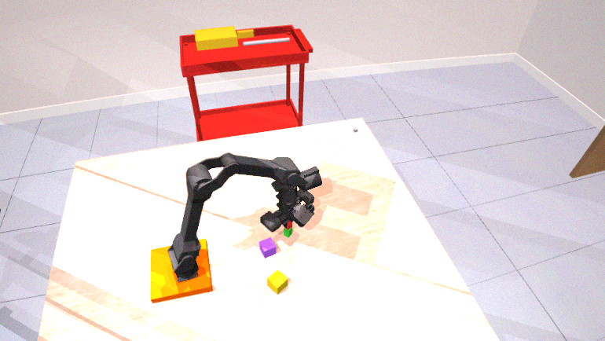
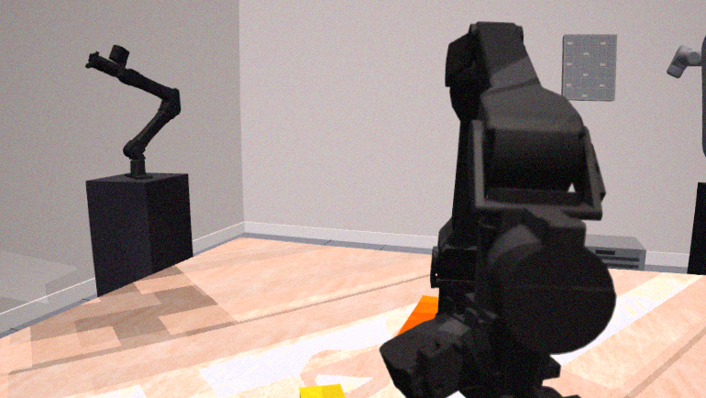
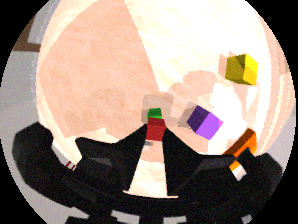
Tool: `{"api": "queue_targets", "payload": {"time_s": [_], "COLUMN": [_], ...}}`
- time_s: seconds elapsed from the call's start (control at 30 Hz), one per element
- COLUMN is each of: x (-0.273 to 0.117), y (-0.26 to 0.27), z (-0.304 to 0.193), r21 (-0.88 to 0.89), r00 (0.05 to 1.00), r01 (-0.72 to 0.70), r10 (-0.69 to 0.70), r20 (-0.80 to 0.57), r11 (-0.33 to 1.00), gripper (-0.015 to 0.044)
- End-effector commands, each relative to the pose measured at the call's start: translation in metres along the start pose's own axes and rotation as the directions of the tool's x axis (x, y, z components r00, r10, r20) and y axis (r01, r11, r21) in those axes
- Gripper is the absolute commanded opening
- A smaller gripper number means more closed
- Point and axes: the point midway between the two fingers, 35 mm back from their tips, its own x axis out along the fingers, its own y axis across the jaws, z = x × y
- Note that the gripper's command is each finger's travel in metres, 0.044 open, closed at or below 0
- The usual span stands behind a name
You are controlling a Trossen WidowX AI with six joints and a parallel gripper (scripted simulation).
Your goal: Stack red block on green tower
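A black robot arm (image 1: 254, 166) (image 2: 534, 114) grips a red block (image 1: 289, 225) (image 3: 155, 129) in its tool (image 1: 288, 222) (image 3: 154, 128), right at the green tower (image 1: 287, 232) (image 3: 154, 112); whether the two touch cannot be told. A purple block (image 1: 267, 247) (image 3: 205, 122) and a yellow block (image 1: 277, 281) (image 2: 322, 392) (image 3: 242, 69) sit nearby on the tabletop (image 1: 360, 305) (image 2: 172, 365) (image 3: 95, 75).

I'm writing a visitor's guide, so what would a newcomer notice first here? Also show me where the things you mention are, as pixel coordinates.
Probably the black arm (image 1: 250, 166) (image 2: 536, 162), arching over the table from its orange-yellow base plate (image 1: 163, 285). Next, the bright red cart (image 1: 245, 67) behind the table, then the small red block (image 1: 289, 225) (image 3: 155, 130) held in the claw (image 1: 289, 223) (image 3: 154, 128).
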Motion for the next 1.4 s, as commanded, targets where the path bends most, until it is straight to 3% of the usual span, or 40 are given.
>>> {"api": "queue_targets", "payload": {"time_s": [0.0,1.2,1.37], "x": [0.0037,0.0015,0.0044], "y": [-0.0003,-0.0001,-0.0005], "z": [-0.0005,-0.0002,-0.0001], "r21": [0.006,0.006,0.000], "r00": [1.000,1.000,1.000], "r01": [0.004,0.004,0.004], "r10": [-0.004,-0.004,-0.004], "r20": [-0.004,-0.004,-0.001], "r11": [1.000,1.000,1.000], "gripper": [0.0000,0.0000,0.0131]}}
